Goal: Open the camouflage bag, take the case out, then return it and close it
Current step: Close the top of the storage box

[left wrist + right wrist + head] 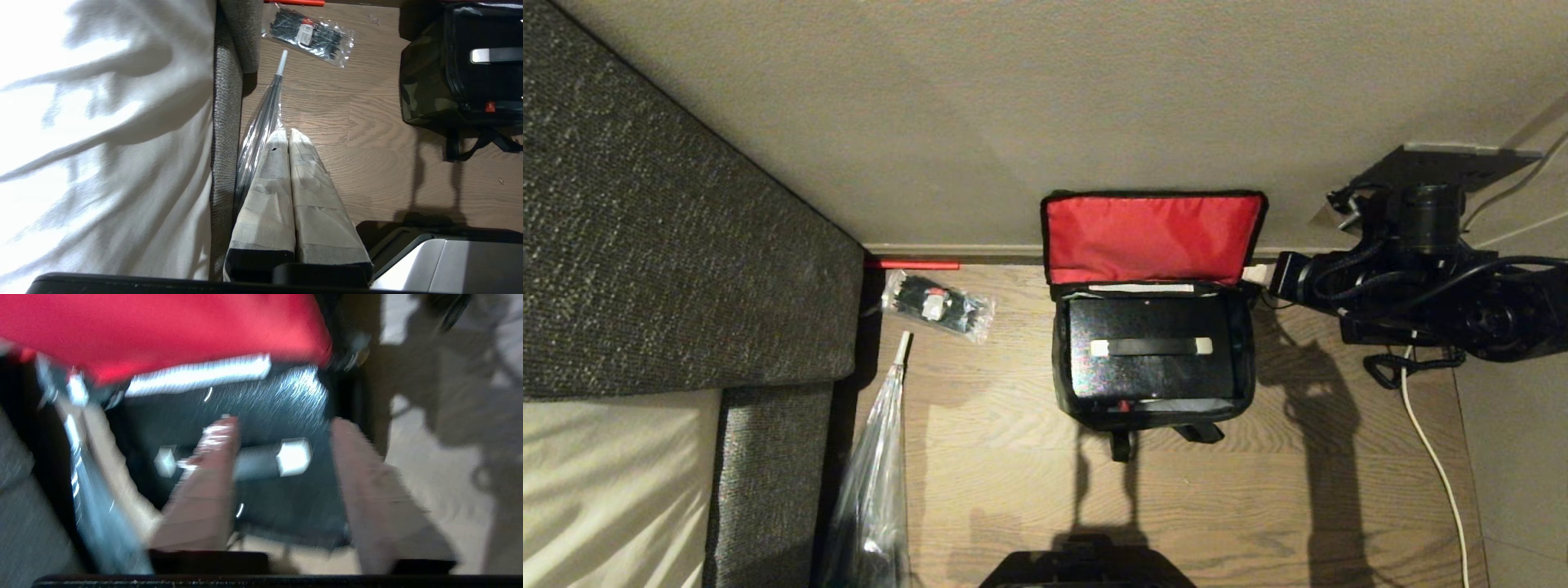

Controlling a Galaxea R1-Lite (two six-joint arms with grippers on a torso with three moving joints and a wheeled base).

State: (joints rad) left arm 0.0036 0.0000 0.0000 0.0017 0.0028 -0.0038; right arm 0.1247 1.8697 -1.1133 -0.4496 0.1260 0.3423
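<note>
The camouflage bag (1063,367) stands on the wood floor against the wall, its lid thrown back so the red lining (1152,237) faces me. Inside lies the case (1152,376), black, with a bar handle (1152,347) that has pale ends. My right gripper (1255,273) hangs by the bag's far right corner. In the right wrist view its fingers (282,424) stand open above the case (286,498), with nothing between them. My left gripper (288,132) is shut and parked high on the left, apart from the bag (421,81).
A dark grey sofa (686,245) with a white cover (605,474) fills the left. Between sofa and bag lie a packet of black cable ties (939,306) and a plastic-wrapped umbrella (874,474). A white cable (1429,449) runs along the floor on the right.
</note>
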